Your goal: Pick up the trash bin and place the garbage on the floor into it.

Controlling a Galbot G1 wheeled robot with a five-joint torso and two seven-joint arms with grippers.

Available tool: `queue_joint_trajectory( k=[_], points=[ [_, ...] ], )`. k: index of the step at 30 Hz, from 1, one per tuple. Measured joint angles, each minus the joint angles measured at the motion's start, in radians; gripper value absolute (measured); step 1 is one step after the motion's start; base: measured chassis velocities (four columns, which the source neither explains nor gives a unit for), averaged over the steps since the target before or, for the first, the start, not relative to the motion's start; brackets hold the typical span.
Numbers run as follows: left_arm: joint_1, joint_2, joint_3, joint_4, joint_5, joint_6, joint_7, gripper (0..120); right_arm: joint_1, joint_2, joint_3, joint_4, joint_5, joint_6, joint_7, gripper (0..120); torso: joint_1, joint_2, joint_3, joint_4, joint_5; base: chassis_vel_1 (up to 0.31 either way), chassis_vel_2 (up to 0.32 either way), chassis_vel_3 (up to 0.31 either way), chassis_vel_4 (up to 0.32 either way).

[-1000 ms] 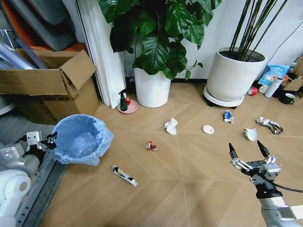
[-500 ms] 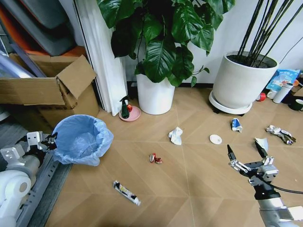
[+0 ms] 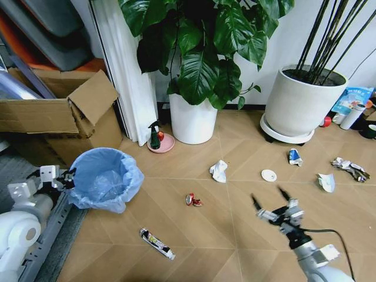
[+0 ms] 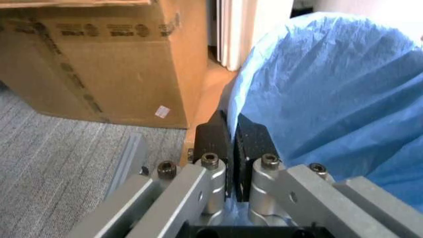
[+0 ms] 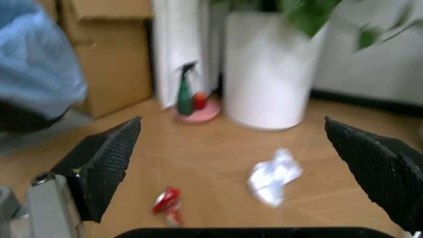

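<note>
Room: chevron wood-look floor (image 3: 194, 232) under two big white plant pots (image 3: 192, 122), a cardboard box (image 3: 56, 117) off to the robot's left.
Trash bin: the trash bin (image 3: 106, 179) hangs from the left gripper near the box, its crinkly blue liner folded over the rim.
Left gripper: the left gripper (image 4: 231, 144) has its jaws pressed together on the liner at the bin's rim.
Right gripper: the right gripper (image 3: 271, 205) hovers above the floor, fingers spread wide and empty.
Garbage: crumpled white paper (image 3: 219, 170), a red wrapper (image 3: 192, 200), a white disc (image 3: 268, 175) and a dark wrapper (image 3: 157, 243) lie scattered, well apart.
Handling: the bin looks light and empty; the liner is thin and slippery, so a grip on plastic alone may slip; clamping rim and liner together seems safer. The scraps look light and crushable, best pinched across the middle.
</note>
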Motion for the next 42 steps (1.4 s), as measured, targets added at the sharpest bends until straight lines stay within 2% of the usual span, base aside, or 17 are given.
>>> queue_joint_trajectory(
  k=[1, 2, 3, 4, 6, 7, 8, 11, 13, 15, 16, 18, 20, 24, 26, 28, 42],
  points=[
    [0.007, 0.018, 0.002, -0.003, -0.012, 0.004, -0.005, 0, 0.032, -0.029, -0.043, -0.027, 0.013, -0.015, -0.015, 100, 0.0, 0.0, 0.0, -0.0002, 0.0001, 0.0, 0.0, 0.0, 0.0],
    [0.019, 0.051, 0.004, -0.01, -0.034, 0.013, -0.019, 0, 0.131, -0.081, -0.157, -0.097, 0.034, -0.04, -0.012, 100, 0.0, 0.0, 0.0, 0.0004, 0.0001, 0.0, 0.0, 0.0, 0.0],
    [0.019, 0.069, 0.007, -0.011, -0.045, 0.017, -0.026, 0, 0.193, -0.099, -0.231, -0.139, 0.049, -0.059, -0.017, 100, 0.0, 0.0, 0.0, 0.0006, 0.0001, 0.0, 0.0, 0.0, 0.0],
    [0.019, 0.069, 0.007, -0.011, -0.045, 0.017, -0.026, 0, 0.193, -0.099, -0.231, -0.139, 0.049, -0.059, -0.017, 100, 0.0, 0.0, 0.0, 0.0006, 0.0001, 0.0, 0.0, 0.0, 0.0],
    [0.024, 0.084, 0.007, -0.015, -0.055, 0.021, -0.034, 0, 0.294, -0.121, -0.368, -0.202, 0.085, -0.095, -0.04, 100, 0.0, 0.0, 0.0, 0.0004, 0.0003, 0.0, 0.0, 0.0, 0.0],
    [0.024, 0.084, 0.007, -0.015, -0.055, 0.021, -0.034, 0, 0.294, -0.121, -0.368, -0.202, 0.085, -0.095, -0.04, 100, 0.0, 0.0, 0.0, 0.0004, 0.0003, 0.0, 0.0, 0.0, 0.0],
    [0.031, 0.087, 0.002, -0.018, -0.057, 0.023, -0.036, 0, 0.369, -0.13, -0.46, -0.239, 0.103, -0.116, -0.049, 100, 0.0, 0.0, 0.0, 0.0004, 0.0001, 0.0, 0.0, 0.0, 0.0],
    [0.047, 0.087, -0.01, -0.026, -0.057, 0.023, -0.037, 0, 0.507, -0.139, -0.616, -0.301, 0.131, -0.142, -0.052, 100, 0.0, 0.0, 0.0, 0.0006, 0.0, 0.0, 0.0, 0.0, 0.0],
    [0.05, 0.086, -0.012, -0.028, -0.057, 0.023, -0.038, 0, 0.531, -0.139, -0.646, -0.312, 0.135, -0.146, -0.052, 100, 0.0, 0.0, 0.0, 0.0007, -0.0001, 0.0, 0.0, 0.0, 0.0],
    [0.069, 0.076, -0.025, -0.045, -0.055, 0.024, -0.039, 0, 0.689, -0.126, -0.854, -0.387, 0.16, -0.164, -0.053, 100, 0.0, 0.0, 0.0, 0.0008, 0.0005, 0.0, 0.0, 0.0, 0.0],
    [0.069, 0.076, -0.025, -0.045, -0.055, 0.024, -0.039, 0, 0.689, -0.126, -0.854, -0.387, 0.16, -0.164, -0.053, 100, 0.0, 0.0, 0.0, 0.0008, 0.0005, 0.0, 0.0, 0.0, 0.0],
    [0.087, 0.07, -0.036, -0.057, -0.051, 0.024, -0.04, 0, 0.779, -0.116, -0.972, -0.413, 0.193, -0.181, -0.047, 100, 0.0, 0.0, 0.0, 0.0009, -0.0001, 0.0, 0.0, 0.0, 0.0],
    [0.091, 0.069, -0.038, -0.058, -0.05, 0.024, -0.04, 0, 0.8, -0.115, -0.998, -0.416, 0.202, -0.186, -0.045, 100, 0.0, 0.0, 0.0, 0.0006, 0.0001, 0.0, 0.0, 0.0, 0.0],
    [0.11, 0.064, -0.057, -0.068, -0.044, 0.022, -0.037, 0, 0.935, -0.118, -1.165, -0.419, 0.247, -0.217, -0.029, 100, 0.0, 0.0, 0.0, 0.0005, 0.0002, 0.0, 0.0, 0.0, 0.0],
    [0.111, 0.064, -0.059, -0.069, -0.043, 0.021, -0.037, 0, 0.949, -0.118, -1.181, -0.418, 0.251, -0.22, -0.027, 100, 0.0, 0.0, 0.0, 0.0006, 0.0, 0.0, 0.0, 0.0, 0.0],
    [0.11, 0.069, -0.062, -0.073, -0.043, 0.021, -0.037, 0, 1.006, -0.117, -1.271, -0.416, 0.27, -0.236, -0.015, 100, 0.0, 0.0, 0.0, 0.0006, 0.0001, 0.0, 0.0, 0.0, 0.0],
    [0.115, 0.063, -0.067, -0.099, -0.036, 0.022, -0.044, 0, 1.063, -0.077, -1.423, -0.463, 0.252, -0.275, 0.008, 100, 0.0, 0.0, 0.0, 0.0004, 0.0001, 0.0, 0.0, 0.0, 0.0]
  ],
)
